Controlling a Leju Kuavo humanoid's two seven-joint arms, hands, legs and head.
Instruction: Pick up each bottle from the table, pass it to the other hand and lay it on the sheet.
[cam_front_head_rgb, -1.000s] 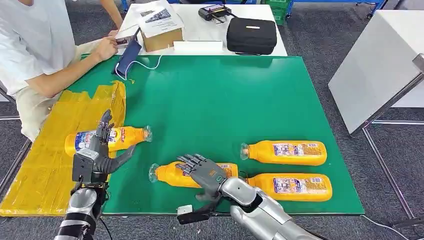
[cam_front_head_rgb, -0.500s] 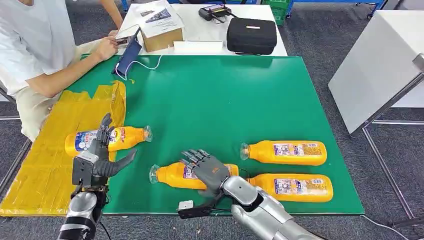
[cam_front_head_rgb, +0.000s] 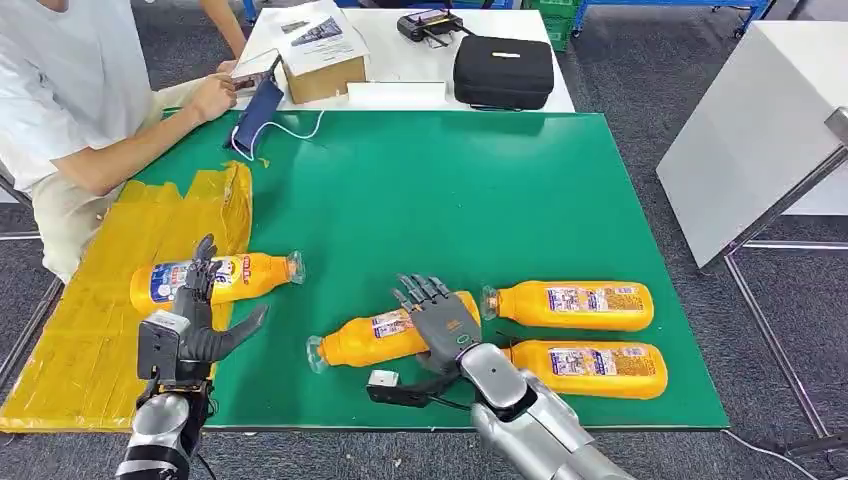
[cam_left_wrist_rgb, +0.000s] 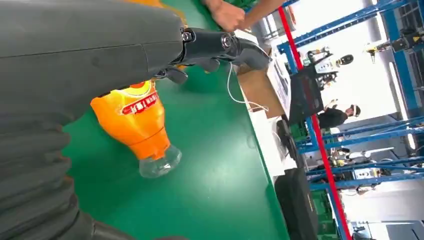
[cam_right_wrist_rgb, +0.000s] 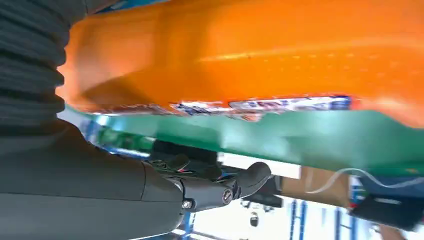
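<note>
Green mat (cam_front_head_rgb: 450, 190) (yellow sheet (cam_front_head_rgb: 90, 330) beside), carpet (cam_front_head_rgb: 640, 90) around.

Orange bottles (cam_front_head_rgb: 568, 305) with seemingly blue-and-white labels, green table (cam_front_head_rgb: 450, 190), yellow sheet (cam_front_head_rgb: 110, 290).

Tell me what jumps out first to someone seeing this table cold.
Four orange bottles lying on a green table: one half on the yellow sheet beside the left hand, another tilted bottle against the right hand, and two lying parallel at the right. A person sits at the far left corner.
</note>
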